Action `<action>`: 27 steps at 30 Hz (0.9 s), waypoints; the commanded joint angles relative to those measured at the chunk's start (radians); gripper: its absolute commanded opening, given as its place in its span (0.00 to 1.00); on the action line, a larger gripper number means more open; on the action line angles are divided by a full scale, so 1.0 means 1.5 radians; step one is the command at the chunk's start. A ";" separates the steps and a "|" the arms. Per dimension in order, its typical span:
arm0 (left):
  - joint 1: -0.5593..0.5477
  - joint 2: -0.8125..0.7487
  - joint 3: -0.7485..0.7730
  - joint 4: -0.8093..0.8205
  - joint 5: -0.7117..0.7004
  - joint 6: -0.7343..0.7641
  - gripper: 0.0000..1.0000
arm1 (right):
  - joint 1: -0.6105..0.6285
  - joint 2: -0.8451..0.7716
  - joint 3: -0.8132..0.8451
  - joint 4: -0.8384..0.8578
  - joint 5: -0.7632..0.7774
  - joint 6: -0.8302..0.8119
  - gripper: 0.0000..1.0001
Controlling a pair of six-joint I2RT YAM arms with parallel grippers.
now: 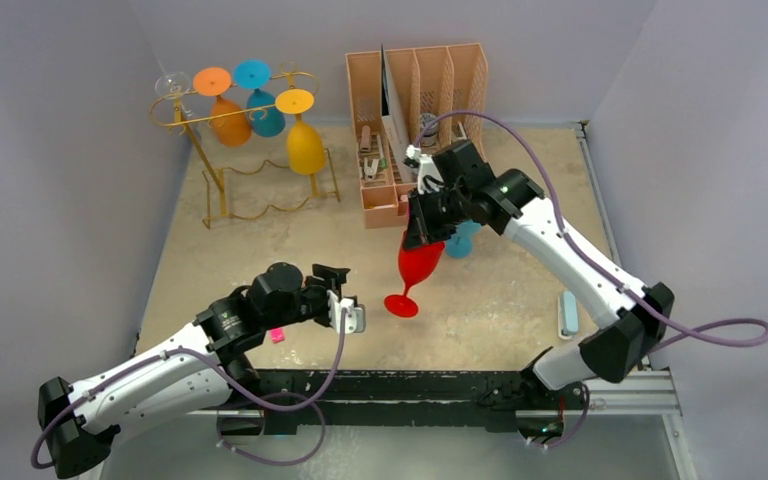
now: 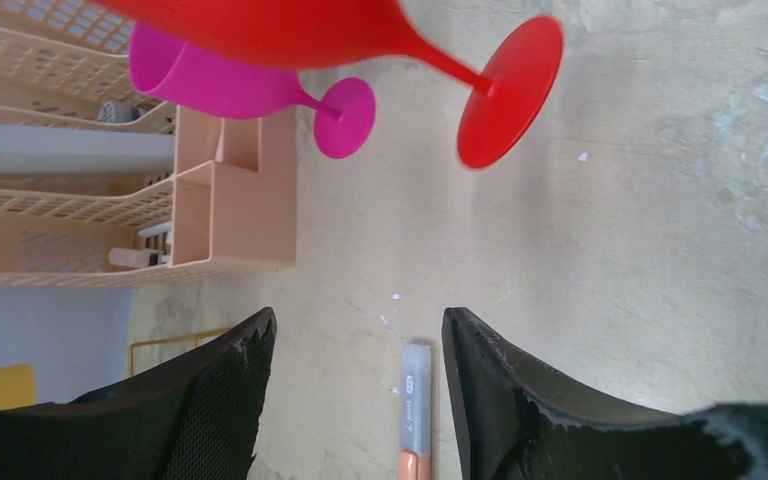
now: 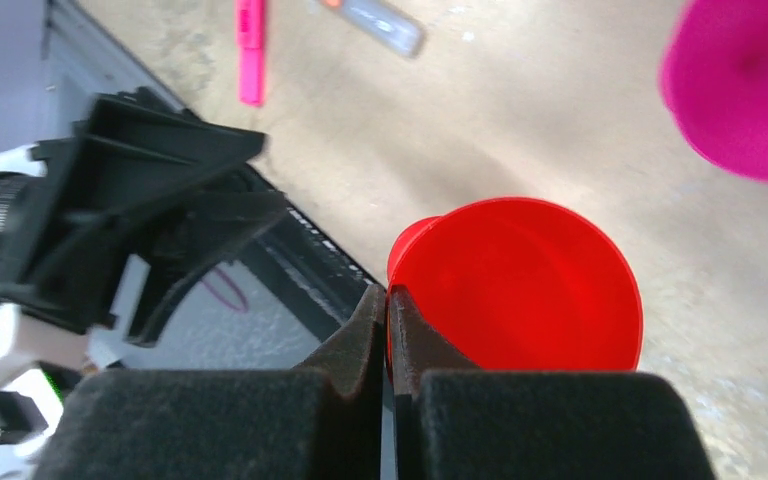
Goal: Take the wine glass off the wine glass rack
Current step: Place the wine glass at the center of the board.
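Observation:
A red wine glass [image 1: 418, 268] hangs tilted over the middle of the table, foot lowest. My right gripper [image 1: 422, 235] is shut on its rim. In the right wrist view the jaws pinch the wall of the red bowl [image 3: 520, 285] at the right gripper [image 3: 387, 292]. My left gripper [image 1: 355, 318] stands open and empty just left of the glass's foot [image 2: 508, 90], a little apart from it. The gold wire wine glass rack [image 1: 210, 170] stands at the far left, with orange [image 1: 228, 118], blue [image 1: 264, 112] and yellow [image 1: 304, 145] glasses hanging from it.
A peach desk organiser [image 1: 415, 90] stands at the back centre. A pink glass [image 2: 230, 85] stands beside it. A teal glass [image 1: 463, 240] sits under my right arm. A grey-capped pen [image 2: 415, 400] lies below my left gripper [image 2: 358, 320]. A pink marker [image 1: 278, 336] lies near the front.

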 commanded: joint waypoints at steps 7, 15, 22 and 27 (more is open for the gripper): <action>0.002 -0.001 0.003 0.048 -0.090 -0.031 0.67 | 0.005 -0.200 -0.185 0.123 0.300 -0.006 0.00; 0.003 -0.017 -0.011 0.087 -0.117 -0.070 0.73 | 0.005 -0.278 -0.278 0.148 0.452 0.013 0.00; 0.042 -0.005 -0.006 0.130 -0.176 -0.125 0.76 | 0.005 -0.313 -0.335 0.168 0.553 0.021 0.00; 0.102 -0.005 0.005 0.156 -0.178 -0.210 0.80 | 0.000 -0.298 -0.343 0.165 0.617 0.018 0.00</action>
